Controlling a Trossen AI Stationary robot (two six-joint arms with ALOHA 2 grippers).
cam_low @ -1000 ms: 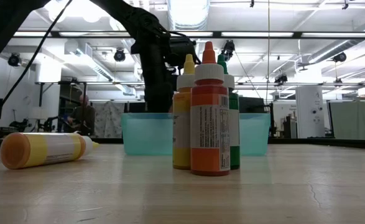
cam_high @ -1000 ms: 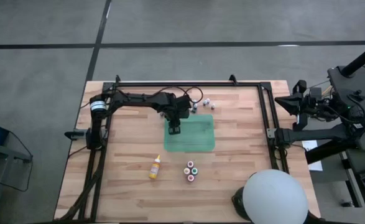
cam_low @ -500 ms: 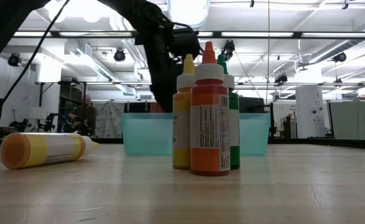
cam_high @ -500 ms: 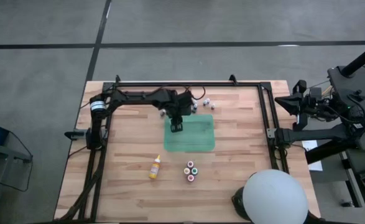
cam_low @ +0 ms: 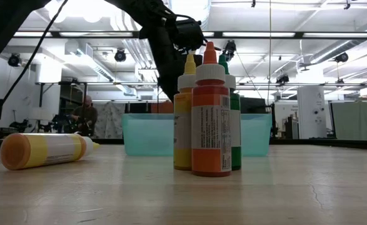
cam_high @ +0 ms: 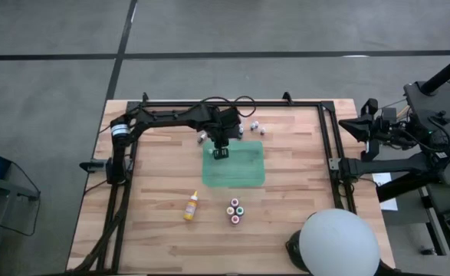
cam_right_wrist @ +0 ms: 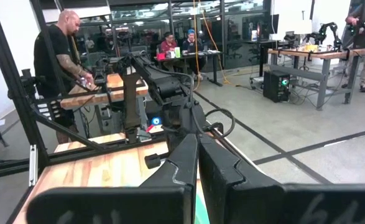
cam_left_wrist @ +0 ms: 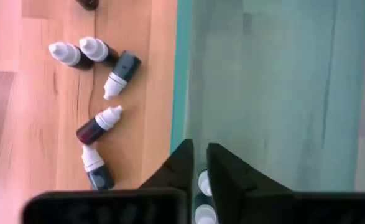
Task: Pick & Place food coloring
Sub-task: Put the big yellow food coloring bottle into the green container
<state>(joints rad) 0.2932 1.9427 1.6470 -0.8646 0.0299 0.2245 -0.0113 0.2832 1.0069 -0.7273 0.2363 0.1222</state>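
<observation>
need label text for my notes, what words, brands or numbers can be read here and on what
None can be read.
Orange bottle: a white label with fine print, too blurred to read.
Yellow bottle beside it: label too blurred to read.
Bottle lying on its side: pale label, no legible text.
Small dropper bottles on the wood by the green tray: no readable marks.

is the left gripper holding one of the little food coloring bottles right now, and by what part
No. The left gripper is shut with nothing between its fingers, above the green tray's edge. The tiny bottles lie loose on the table beside it.
</observation>
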